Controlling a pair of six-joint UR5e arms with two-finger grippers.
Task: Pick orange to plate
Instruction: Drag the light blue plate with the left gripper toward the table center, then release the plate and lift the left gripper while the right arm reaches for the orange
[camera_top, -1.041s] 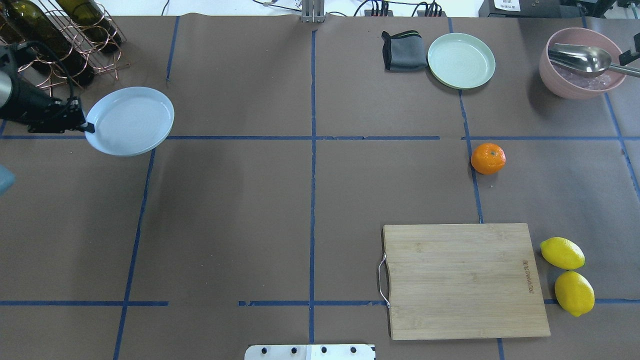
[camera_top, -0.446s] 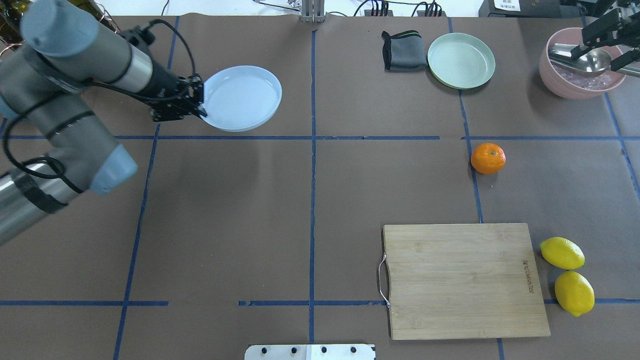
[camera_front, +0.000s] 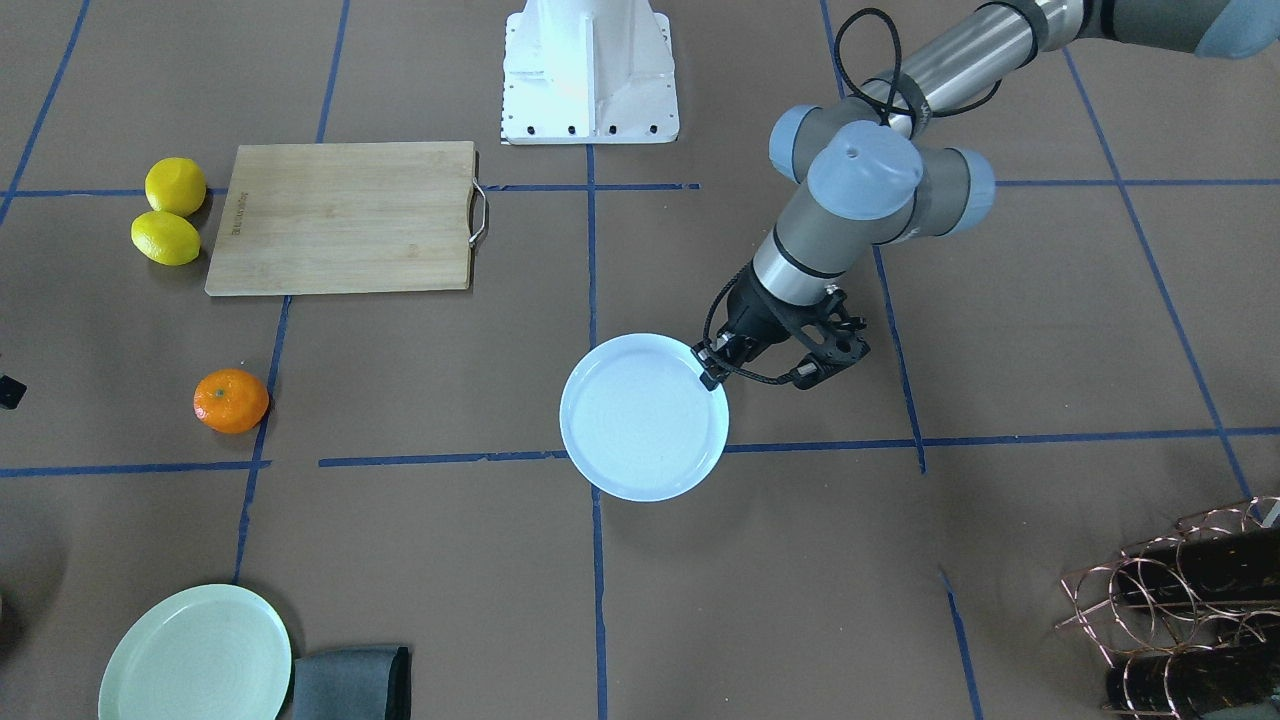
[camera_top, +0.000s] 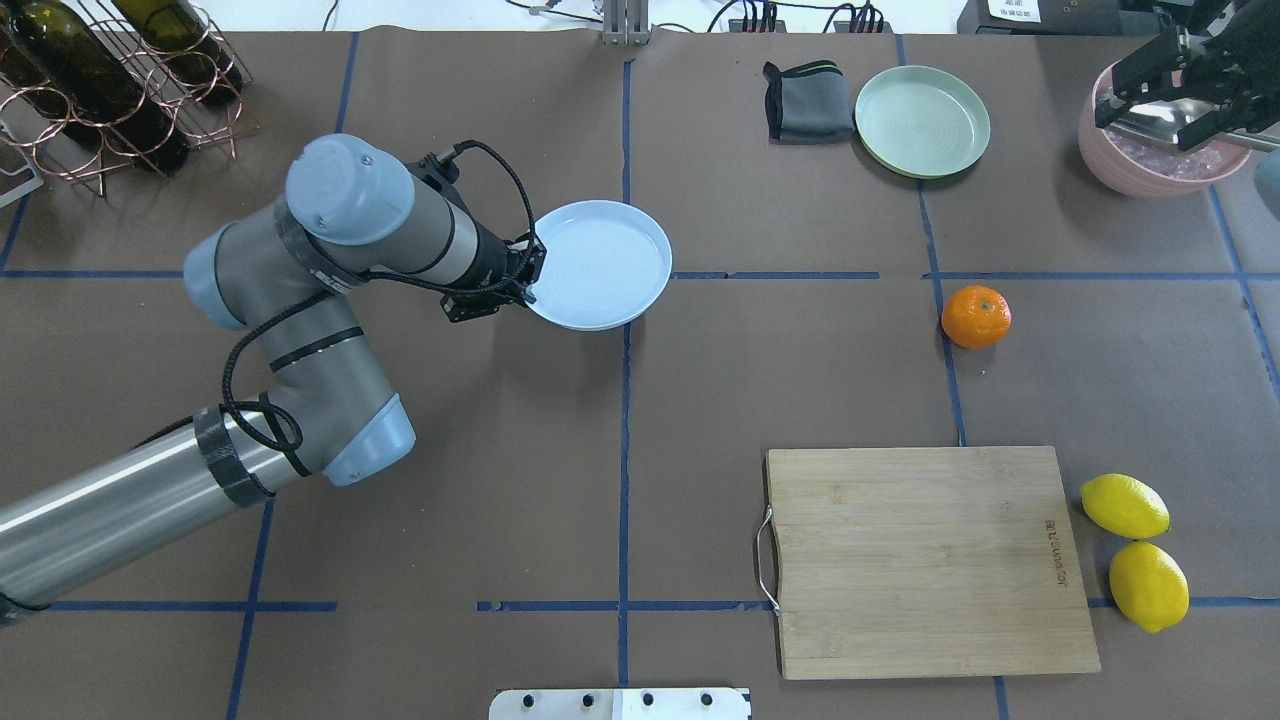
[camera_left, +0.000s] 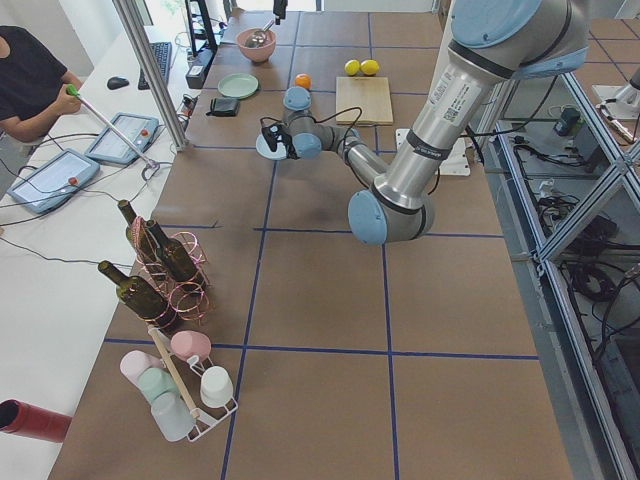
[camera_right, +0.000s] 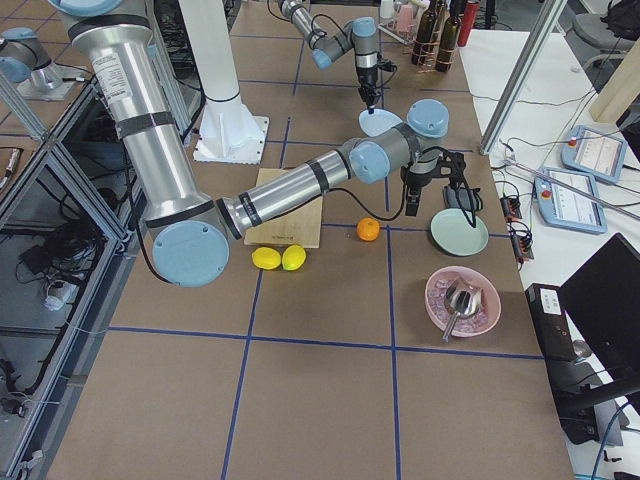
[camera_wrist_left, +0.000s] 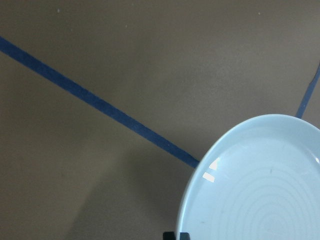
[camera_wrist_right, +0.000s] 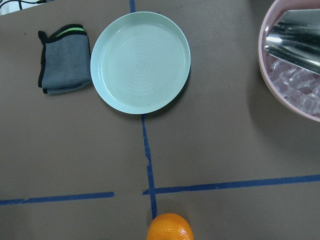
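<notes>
Orange (camera_top: 976, 317) on the brown table cover (camera_top: 800, 380) beside a blue tape line (camera_top: 951, 385), well apart from the plate (camera_top: 600, 265), itself pinched at its rim by the left gripper (camera_top: 527, 284). Probably light, firm-skinned, slightly yielding and apt to roll; best taken from above across its widest part. The right gripper (camera_top: 1175, 80) is wide open, high above the table.

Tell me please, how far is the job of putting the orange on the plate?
Nothing is finished yet. In hand: the left gripper holds the white plate by its rim near the middle of the table. Left to do: the orange lies untouched, apart from the right gripper.
</notes>
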